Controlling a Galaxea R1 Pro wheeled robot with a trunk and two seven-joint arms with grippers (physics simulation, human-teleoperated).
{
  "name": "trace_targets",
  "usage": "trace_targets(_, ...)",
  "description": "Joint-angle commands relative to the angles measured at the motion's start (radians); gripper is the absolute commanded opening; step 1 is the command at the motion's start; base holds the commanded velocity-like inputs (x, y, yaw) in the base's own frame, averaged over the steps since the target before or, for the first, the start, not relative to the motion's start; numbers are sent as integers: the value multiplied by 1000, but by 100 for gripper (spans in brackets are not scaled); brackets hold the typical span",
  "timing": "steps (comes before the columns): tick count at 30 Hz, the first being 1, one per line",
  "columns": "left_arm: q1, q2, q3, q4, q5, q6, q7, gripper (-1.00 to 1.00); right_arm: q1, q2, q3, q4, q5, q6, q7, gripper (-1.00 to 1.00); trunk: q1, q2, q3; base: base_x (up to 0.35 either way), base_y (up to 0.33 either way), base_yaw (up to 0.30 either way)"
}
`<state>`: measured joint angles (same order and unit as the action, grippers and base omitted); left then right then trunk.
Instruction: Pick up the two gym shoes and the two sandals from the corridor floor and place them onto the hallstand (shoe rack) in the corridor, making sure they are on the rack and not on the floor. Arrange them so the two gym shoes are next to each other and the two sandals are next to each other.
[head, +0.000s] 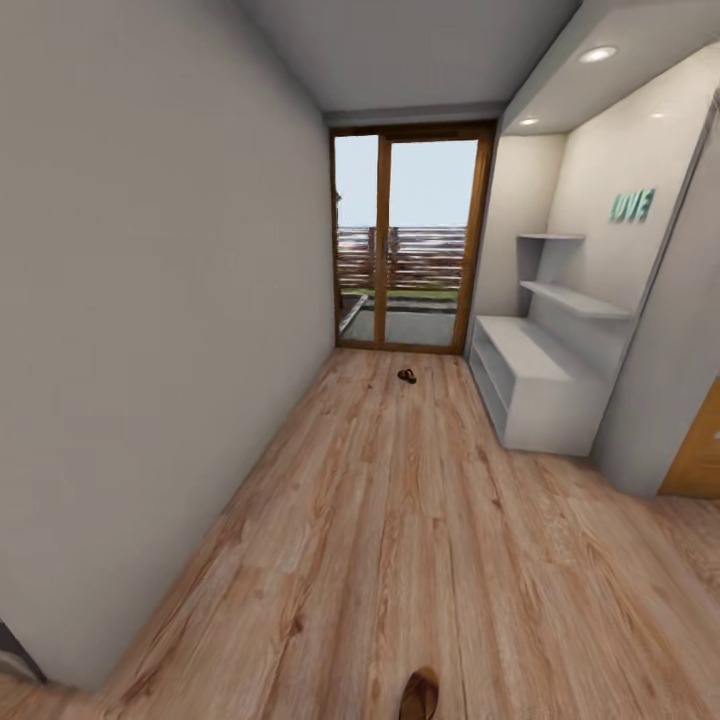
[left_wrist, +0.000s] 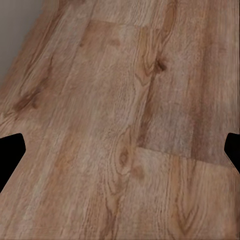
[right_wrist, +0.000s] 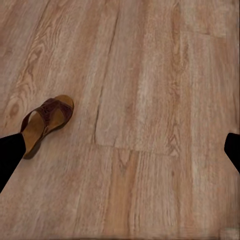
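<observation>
Two grippers are seen with jaws spread wide apart and nothing held between them. The left gripper (left_wrist: 120, 147) is framed over bare corridor floor (left_wrist: 125, 100), its dark fingertips (left_wrist: 10, 155) at opposite edges of the left wrist view. The right gripper (right_wrist: 120, 150) is likewise held above the planks, with one brown sandal (right_wrist: 46, 122) lying flat near one fingertip (right_wrist: 9, 155), not touched. In the head view that sandal (head: 419, 696) is cut by the lower edge, while a second sandal (head: 407, 376) is seen far down the corridor, near the glass door (head: 408, 245). The hallstand (head: 535, 385) is set against the right wall, its shelves bare. A grey wall (head: 150, 300) is seen along the left.
</observation>
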<state>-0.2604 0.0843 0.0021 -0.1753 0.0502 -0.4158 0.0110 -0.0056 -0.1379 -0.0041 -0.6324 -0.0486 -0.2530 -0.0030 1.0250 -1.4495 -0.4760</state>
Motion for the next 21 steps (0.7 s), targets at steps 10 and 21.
trace_targets(10,0,0,-1,0,5,-3,0,100,-1,0,1,0,-5,-3,0,100,0,0,-1,3,0,-279)
trace_targets(21,0,0,-1,0,4,-3,0,100,-1,0,1,0,-5,-3,0,100,0,0,-2,0,0,-278)
